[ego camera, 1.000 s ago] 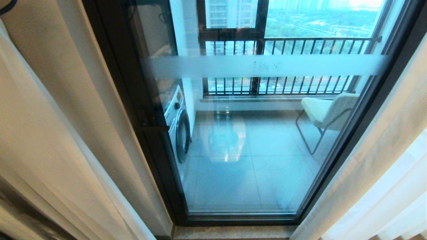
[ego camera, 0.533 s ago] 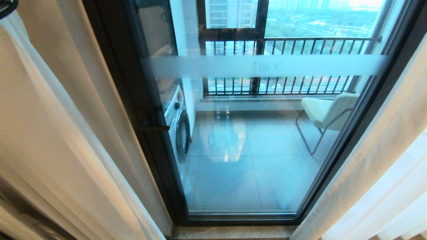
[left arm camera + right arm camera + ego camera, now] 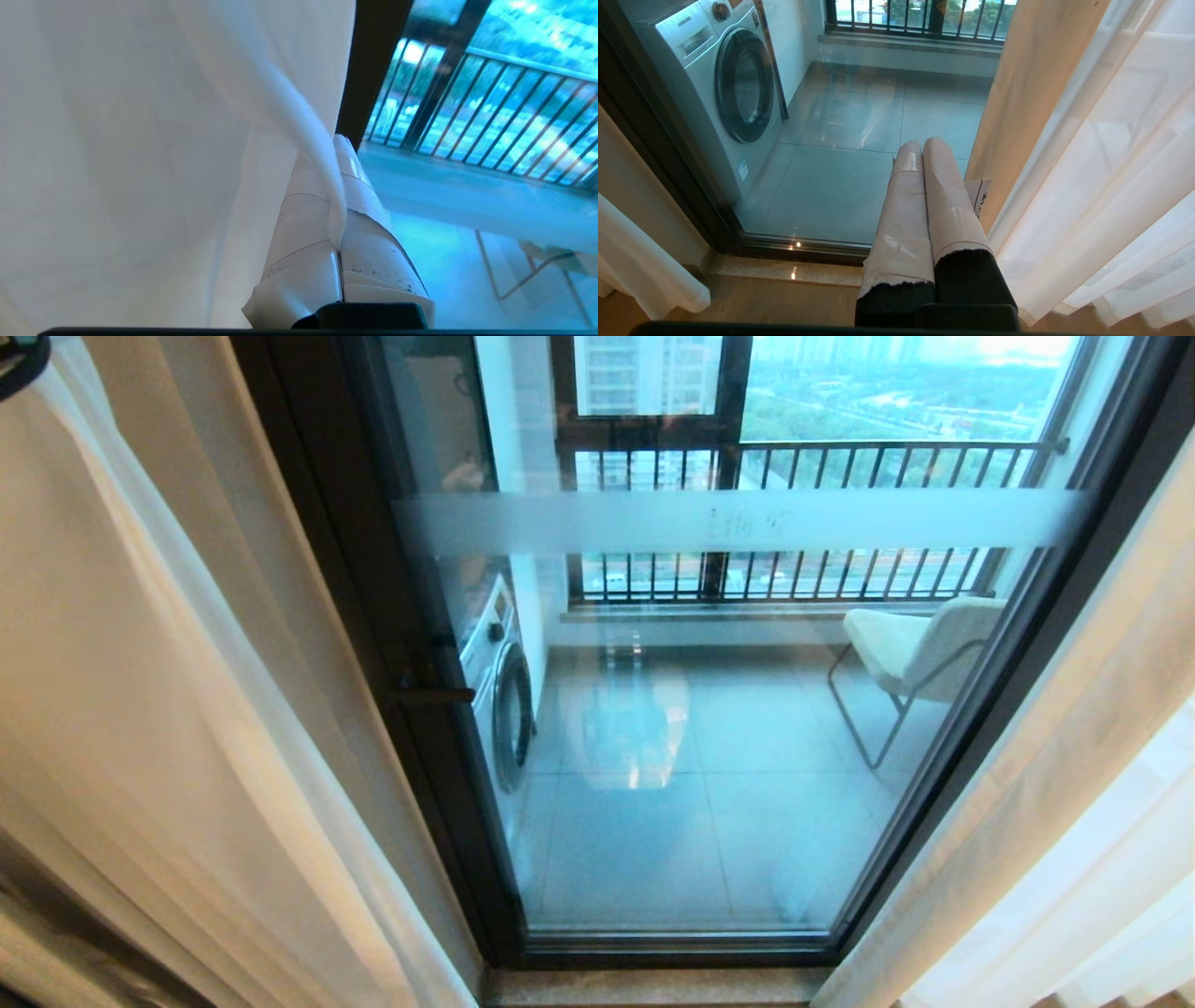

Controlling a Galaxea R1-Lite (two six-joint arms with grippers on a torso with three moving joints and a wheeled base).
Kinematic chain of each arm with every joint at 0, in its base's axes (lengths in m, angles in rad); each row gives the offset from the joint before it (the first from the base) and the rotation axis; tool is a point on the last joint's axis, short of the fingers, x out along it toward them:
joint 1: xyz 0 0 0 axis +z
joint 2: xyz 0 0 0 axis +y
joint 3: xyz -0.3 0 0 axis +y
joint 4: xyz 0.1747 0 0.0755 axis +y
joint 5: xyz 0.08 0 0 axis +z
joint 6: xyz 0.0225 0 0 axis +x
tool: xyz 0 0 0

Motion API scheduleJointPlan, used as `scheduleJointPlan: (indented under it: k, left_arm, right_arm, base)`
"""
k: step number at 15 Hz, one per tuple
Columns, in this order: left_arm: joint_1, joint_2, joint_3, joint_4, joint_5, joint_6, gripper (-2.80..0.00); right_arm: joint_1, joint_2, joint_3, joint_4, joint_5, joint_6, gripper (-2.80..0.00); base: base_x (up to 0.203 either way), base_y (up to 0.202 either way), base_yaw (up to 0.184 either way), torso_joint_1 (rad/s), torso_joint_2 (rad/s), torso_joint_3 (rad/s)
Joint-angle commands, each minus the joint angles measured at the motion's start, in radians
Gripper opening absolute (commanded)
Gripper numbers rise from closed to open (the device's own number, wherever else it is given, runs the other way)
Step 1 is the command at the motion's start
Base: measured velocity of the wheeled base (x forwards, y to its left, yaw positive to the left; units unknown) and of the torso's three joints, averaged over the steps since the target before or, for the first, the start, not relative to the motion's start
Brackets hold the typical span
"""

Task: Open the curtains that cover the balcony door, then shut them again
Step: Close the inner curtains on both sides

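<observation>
The balcony door (image 3: 700, 756) stands uncovered, with its dark frame (image 3: 373, 616) and a frosted band (image 3: 747, 520). The curtains hang drawn to both sides: the left sheer panel (image 3: 140, 663) and the right sheer panel (image 3: 1102, 896). My left gripper (image 3: 332, 154), its fingers wrapped in white tape, is shut on a fold of the left curtain's edge (image 3: 322, 140). It is high up beside the door frame, and only a dark bit of that arm (image 3: 19, 355) shows in the head view. My right gripper (image 3: 922, 144) hangs low and shut on nothing, next to the right curtain (image 3: 1111, 186).
A beige wall stands behind the sheer on the left (image 3: 261, 616). Beyond the glass stand a washing machine (image 3: 499, 681), a pale chair (image 3: 920, 649) and a black railing (image 3: 840, 448). A stone threshold (image 3: 653, 987) runs along the door's foot.
The left sheer curtain's edge has swung a little to the right toward the door frame, pulled by my left gripper. The right arm and the camera have kept still.
</observation>
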Motion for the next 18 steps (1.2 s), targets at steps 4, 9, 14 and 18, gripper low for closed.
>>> scheduleJointPlan:
  k: [4,9,14,18]
  left_arm:
    - [-0.034,0.015,0.004,-0.099,-0.003,0.003,-2.80]
    - [-0.050,0.024,0.004,-0.126,0.015,0.003,-2.80]
    - [-0.051,0.021,0.007,-0.126,0.018,0.003,-2.80]
    - [-0.065,0.000,0.054,-0.124,0.007,0.037,-2.80]
  right_arm:
    - [0.000,-0.002,0.000,0.000,0.001,-0.001,-2.80]
    - [0.000,-0.002,0.000,0.000,0.001,-0.001,-2.80]
    - [0.000,-0.002,0.000,0.000,0.001,-0.001,-2.80]
    - [0.000,-0.002,0.000,0.000,0.001,-0.001,-2.80]
  base:
    - [0.000,0.000,0.000,0.000,0.00,0.000]
    - [0.000,0.000,0.000,0.000,0.00,0.000]
    - [0.000,0.000,0.000,0.000,0.00,0.000]
    - [0.000,0.000,0.000,0.000,0.00,0.000]
